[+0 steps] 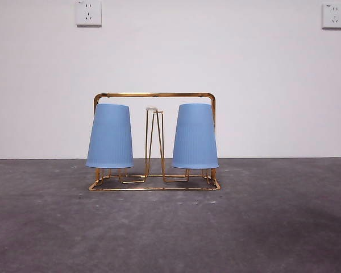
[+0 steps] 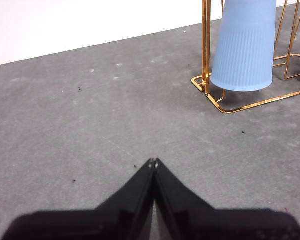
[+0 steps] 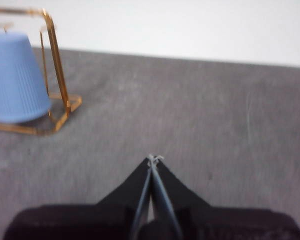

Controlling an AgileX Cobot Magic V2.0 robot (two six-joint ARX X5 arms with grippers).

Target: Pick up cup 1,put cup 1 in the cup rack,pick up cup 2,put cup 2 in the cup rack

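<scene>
The gold wire cup rack stands in the middle of the grey table. Two blue ribbed cups sit upside down on its pegs, one on the left and one on the right. The middle loop peg is bare. My left gripper is shut and empty, low over the table, apart from the rack and the nearest cup. My right gripper is shut and empty, apart from the rack and the nearest cup. Neither gripper shows in the front view.
A white wall stands behind the table with two power sockets, one at the upper left and one at the upper right. Grey tabletop stretches around the rack.
</scene>
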